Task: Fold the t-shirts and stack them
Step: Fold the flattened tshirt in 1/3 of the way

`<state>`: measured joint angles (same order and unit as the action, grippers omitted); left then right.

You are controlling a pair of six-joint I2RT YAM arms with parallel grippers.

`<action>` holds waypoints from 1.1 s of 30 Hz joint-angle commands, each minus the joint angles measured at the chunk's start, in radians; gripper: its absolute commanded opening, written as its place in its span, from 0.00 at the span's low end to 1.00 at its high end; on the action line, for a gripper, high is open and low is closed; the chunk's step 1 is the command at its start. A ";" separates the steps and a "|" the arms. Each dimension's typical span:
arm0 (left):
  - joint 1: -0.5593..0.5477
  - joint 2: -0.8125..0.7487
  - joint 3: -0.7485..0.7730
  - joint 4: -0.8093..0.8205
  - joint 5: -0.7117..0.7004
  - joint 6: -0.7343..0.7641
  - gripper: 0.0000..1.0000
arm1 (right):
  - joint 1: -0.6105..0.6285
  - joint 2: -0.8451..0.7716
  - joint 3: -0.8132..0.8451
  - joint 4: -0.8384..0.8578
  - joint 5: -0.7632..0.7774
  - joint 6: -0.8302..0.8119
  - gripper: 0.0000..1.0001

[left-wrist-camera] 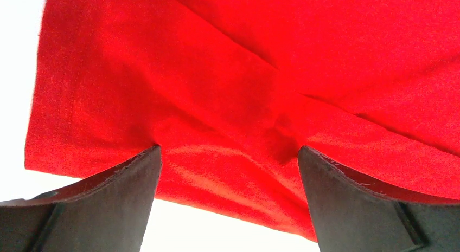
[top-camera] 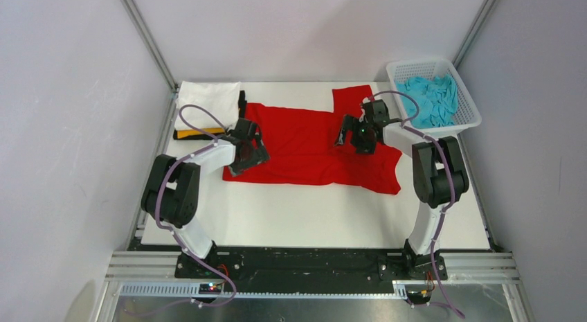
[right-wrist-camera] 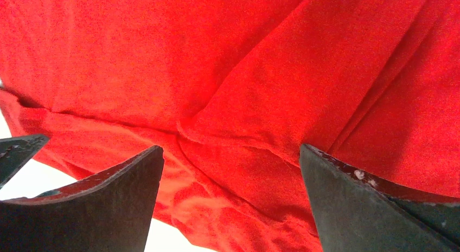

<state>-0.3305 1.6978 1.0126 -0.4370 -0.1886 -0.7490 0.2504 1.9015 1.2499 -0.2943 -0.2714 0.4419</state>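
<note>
Seeing red t-shirt (top-camera: 304,145) spread mostly flat on table (top-camera: 311,218), centre toward 12 o'clock, long axis running 9 to 3. Noting one sleeve poking out toward 12–1 o'clock and a corner trailing toward 5 o'clock, near the right arm.

Got left gripper (top-camera: 248,156) over the shirt's 9 o'clock end, by the cloth's 7–8 o'clock corner. Jaws released, spread wide in the left wrist view. Red cloth filling the gap there, stitched hem at that view's 9 o'clock, diagonal crease running 12 to 3. Can't tell whether fingers (left-wrist-camera: 108,198) touch the cloth or hang just above it.

Got right gripper (top-camera: 349,136) over the shirt's 3 o'clock half, just below the sleeve. Jaws likewise released, fingers (right-wrist-camera: 374,208) wide apart over wrinkled red cloth, several folds meeting near mid-gap. Gripping nothing on either side.

Also seeing white t-shirt (top-camera: 206,100) folded at the table's 10 o'clock corner, on top of yellow-orange t-shirt (top-camera: 201,132), with black t-shirt (top-camera: 241,102) edge showing at the stack's 3 o'clock side. Can't tell whether stack touches the red cloth or sits just beside it. Turquoise t-shirt (top-camera: 432,99) crumpled inside white mesh basket (top-camera: 429,61) at the 2 o'clock corner, well apart from the stack.
</note>
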 commanded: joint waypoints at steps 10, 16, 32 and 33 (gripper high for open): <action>0.012 0.002 -0.031 0.019 -0.052 0.031 1.00 | 0.115 0.015 0.044 -0.024 0.367 0.168 0.99; 0.015 0.007 -0.028 0.019 -0.052 0.037 1.00 | 0.157 -0.034 0.004 -0.057 0.541 0.228 0.99; 0.014 -0.004 -0.040 0.019 -0.062 0.041 1.00 | 0.147 -0.030 -0.091 0.326 0.385 0.260 0.99; 0.014 -0.003 -0.040 0.019 -0.061 0.041 1.00 | 0.152 -0.024 -0.091 0.358 0.389 0.258 0.99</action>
<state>-0.3267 1.7073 0.9989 -0.4118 -0.2241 -0.7311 0.3977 1.8599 1.1603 -0.1623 0.1455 0.6823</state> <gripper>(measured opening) 0.996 0.993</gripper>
